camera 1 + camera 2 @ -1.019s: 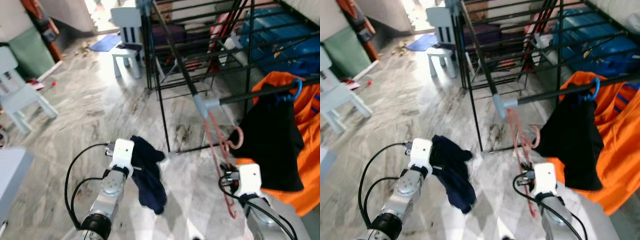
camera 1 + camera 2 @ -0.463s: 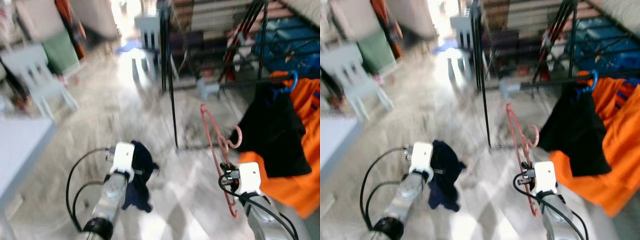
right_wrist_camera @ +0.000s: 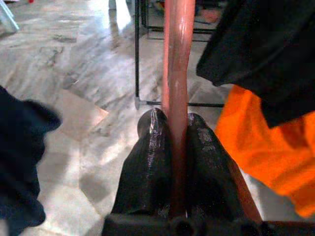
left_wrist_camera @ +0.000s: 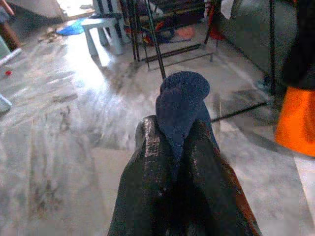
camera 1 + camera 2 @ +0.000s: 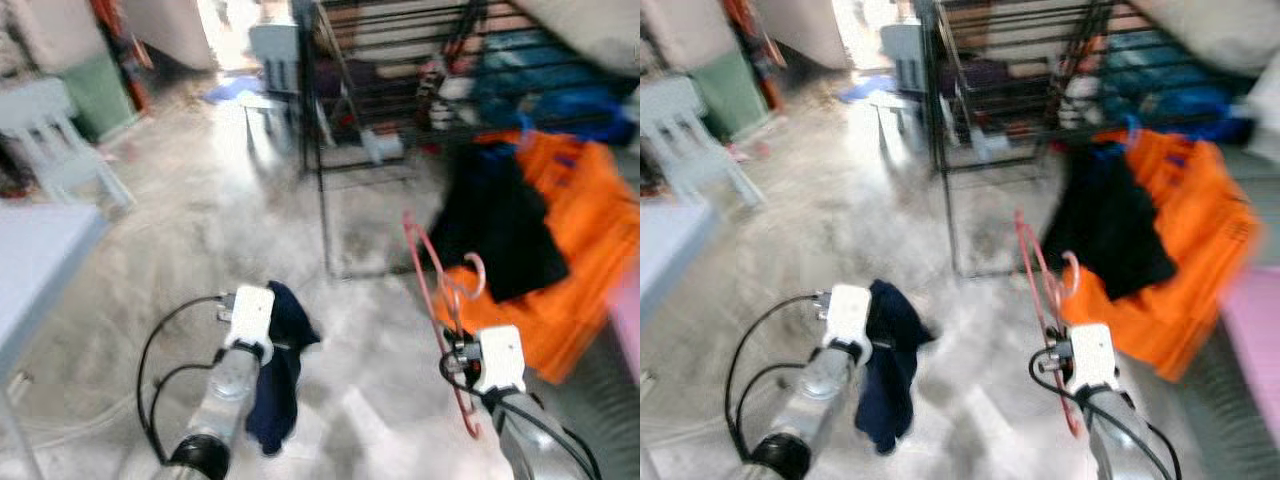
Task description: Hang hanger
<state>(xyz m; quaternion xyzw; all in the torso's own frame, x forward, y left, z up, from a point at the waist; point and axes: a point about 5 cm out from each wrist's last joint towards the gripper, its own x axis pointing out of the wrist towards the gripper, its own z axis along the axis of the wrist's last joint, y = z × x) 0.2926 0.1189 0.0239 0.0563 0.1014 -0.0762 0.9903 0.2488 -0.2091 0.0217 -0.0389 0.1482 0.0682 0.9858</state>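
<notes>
left gripper (image 4: 172, 135): clamped on dark blue cloth (image 5: 278, 375), near left | right gripper (image 3: 172, 123): clamped on pink hanger (image 5: 438, 300), held upright near right | black drying rack (image 5: 330, 110): far, beyond hanger

The picture is blurred. At about seven o'clock the left hand (image 5: 872, 335) holds a dark blue cloth (image 5: 888, 370) that hangs limp over the grey marble floor (image 5: 820, 220). At five o'clock the right hand (image 5: 1058, 352) carries a pink hanger (image 5: 1040, 290), its frame rising toward the centre and its hook curling beside an orange garment (image 5: 1180, 260). A black garment (image 5: 1110, 235) hangs in front of the orange one, at about two o'clock. A black metal rack (image 5: 980, 100) stands at twelve o'clock, with a pale chair (image 5: 900, 70) just to its eleven o'clock side. Another pale chair (image 5: 685, 130) sits at ten o'clock, and a desk (image 5: 665, 250) corner shows at nine o'clock.
</notes>
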